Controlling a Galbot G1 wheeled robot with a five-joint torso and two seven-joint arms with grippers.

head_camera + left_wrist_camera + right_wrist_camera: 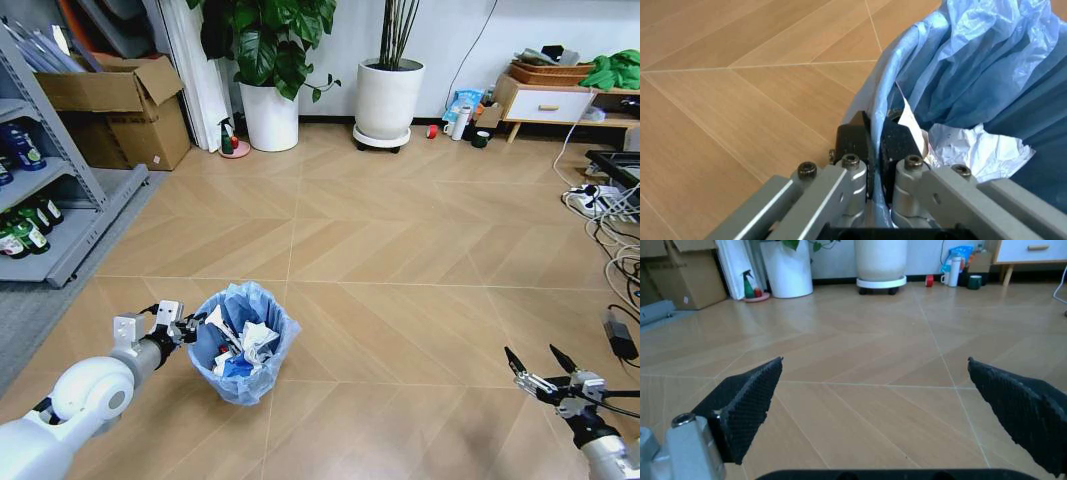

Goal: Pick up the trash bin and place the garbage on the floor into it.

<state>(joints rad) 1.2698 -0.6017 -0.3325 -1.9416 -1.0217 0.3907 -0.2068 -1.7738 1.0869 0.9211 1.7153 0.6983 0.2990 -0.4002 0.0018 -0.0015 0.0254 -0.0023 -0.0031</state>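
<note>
The trash bin (243,345) stands on the floor (400,300) at the robot's near left, lined with a light-blue bag that overhangs its rim. Crumpled white and blue-white garbage (243,345) lies inside it, well below the rim.

The left gripper (190,326) is at the bin's left rim. In the left wrist view its dark fingers (853,142) are nearly together, pinching the rim and bag (960,60) between them, one finger outside the bin and one inside; white paper (977,150) lies just beside the inner finger.

The right gripper (540,368) hangs above bare floor at the near right, well apart from the bin. Its fingers (750,400) are spread wide and hold nothing.

At the far wall stand two white plant pots (388,98), a green spray bottle (227,138) on a pink dish, and cardboard boxes (120,110) beside a metal shelf (60,210). Cables (610,230) lie along the right side.
</note>
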